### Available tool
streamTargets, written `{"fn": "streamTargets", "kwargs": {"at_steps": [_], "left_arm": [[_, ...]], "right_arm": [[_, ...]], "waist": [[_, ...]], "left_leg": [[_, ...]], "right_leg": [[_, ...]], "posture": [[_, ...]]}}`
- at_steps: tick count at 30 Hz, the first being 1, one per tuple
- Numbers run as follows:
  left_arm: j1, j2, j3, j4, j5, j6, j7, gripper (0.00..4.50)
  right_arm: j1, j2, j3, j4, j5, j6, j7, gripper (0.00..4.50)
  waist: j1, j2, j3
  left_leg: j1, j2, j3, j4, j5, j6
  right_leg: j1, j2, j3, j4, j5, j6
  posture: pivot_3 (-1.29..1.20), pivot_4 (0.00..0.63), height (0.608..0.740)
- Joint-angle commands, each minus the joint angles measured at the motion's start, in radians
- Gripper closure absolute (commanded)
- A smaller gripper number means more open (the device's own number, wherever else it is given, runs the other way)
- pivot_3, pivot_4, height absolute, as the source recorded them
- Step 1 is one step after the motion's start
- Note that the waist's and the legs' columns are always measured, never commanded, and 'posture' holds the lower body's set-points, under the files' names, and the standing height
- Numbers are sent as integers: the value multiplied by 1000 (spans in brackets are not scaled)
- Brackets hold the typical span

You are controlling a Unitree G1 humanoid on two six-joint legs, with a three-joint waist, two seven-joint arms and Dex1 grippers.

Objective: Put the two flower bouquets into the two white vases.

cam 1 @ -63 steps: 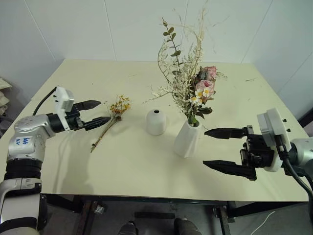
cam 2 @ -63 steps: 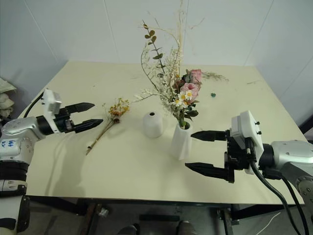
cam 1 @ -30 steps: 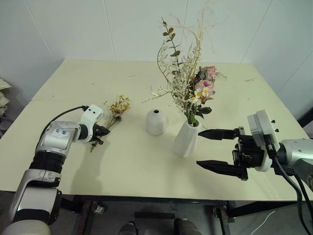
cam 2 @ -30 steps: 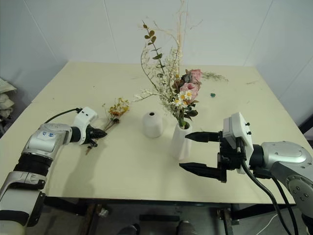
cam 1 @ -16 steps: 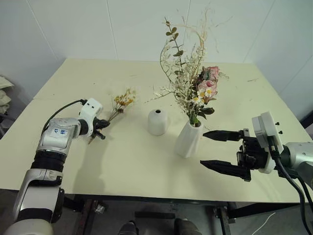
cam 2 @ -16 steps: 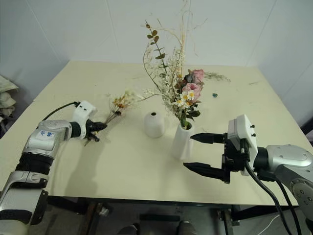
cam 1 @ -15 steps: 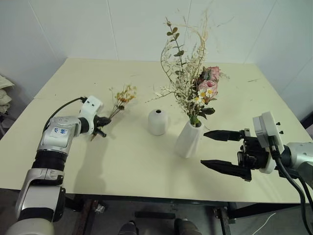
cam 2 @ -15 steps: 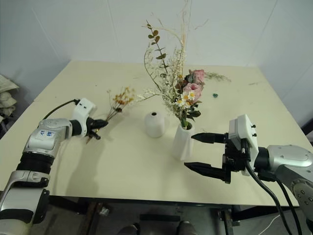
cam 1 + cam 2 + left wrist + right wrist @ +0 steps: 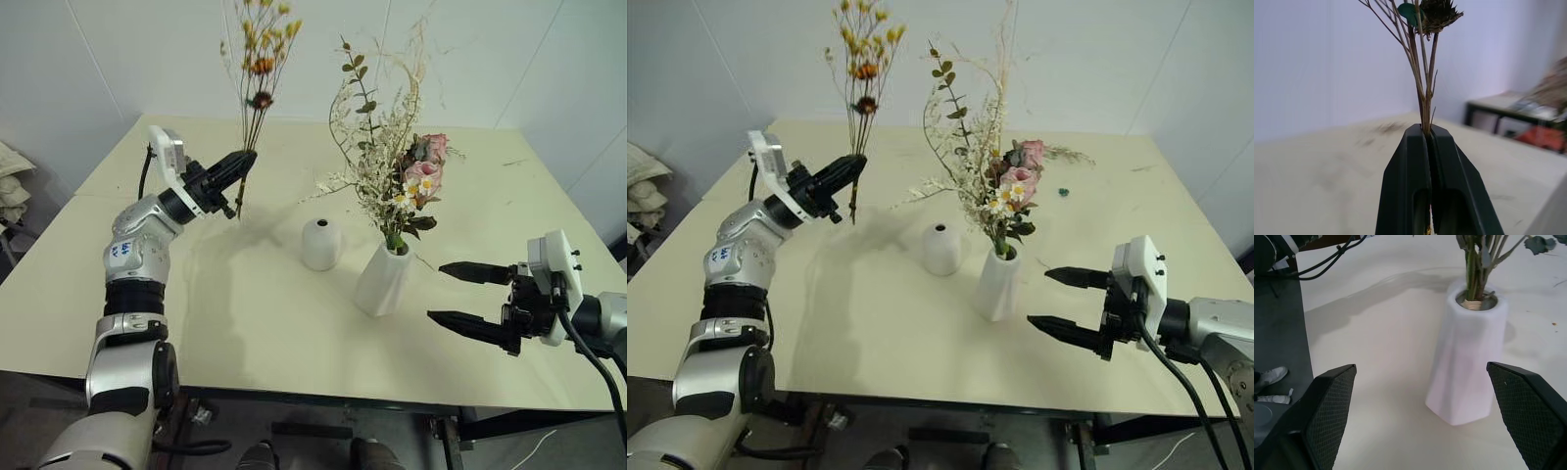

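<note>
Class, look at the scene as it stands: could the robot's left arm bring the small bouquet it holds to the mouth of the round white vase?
Probably yes. The left gripper is shut on the small bouquet, held upright above the table. The round white vase stands nearby with its hole uncovered. The pink rose bouquet leans close, so sprigs may brush.

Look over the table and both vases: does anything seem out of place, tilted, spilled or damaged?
Little stands out. The round vase and the tall vase stand upright, the tall one holding the rose bouquet. A few loose twigs lie on the table at its far right edge.
</note>
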Motion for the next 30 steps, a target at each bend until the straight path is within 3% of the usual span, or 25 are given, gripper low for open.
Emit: {"fn": "streamTargets", "kwargs": {"at_steps": [1, 7, 17, 30], "left_arm": [[-45, -23, 36, 27, -56, -43, -56, 4471], [-98, -112, 86, 73, -135, -94, -135, 4471], [-229, -187, 188, 300, -208, -181, -252, 4471], [-275, -216, 223, 462, -185, -252, -278, 4471]], "right_arm": [[-1, -6, -43, 9, -14, -31, 15, 0], [-22, 5, -16, 74, -54, -61, 32, 0], [-184, 22, 73, 371, -206, -205, 88, 0], [-541, 170, 221, 890, -395, -507, 231, 0]], "waist": [[-1, 0, 0], [2, 0, 0], [-5, -1, 0], [-28, -1, 1]], "left_leg": [[0, 0, 0, 0, 0, 0], [0, 0, 0, 1, 0, 0], [-1, 0, 0, 6, 0, 0], [-1, -1, 0, 4, 0, 0]], "right_leg": [[0, 0, 0, 0, 0, 0], [1, 0, 0, 0, 0, 1], [2, 0, 0, -1, 2, 2], [1, 0, 1, 0, 4, 4]], "posture": [[0, 150, 740], [0, 150, 740], [0, 150, 740], [0, 150, 740]]}}
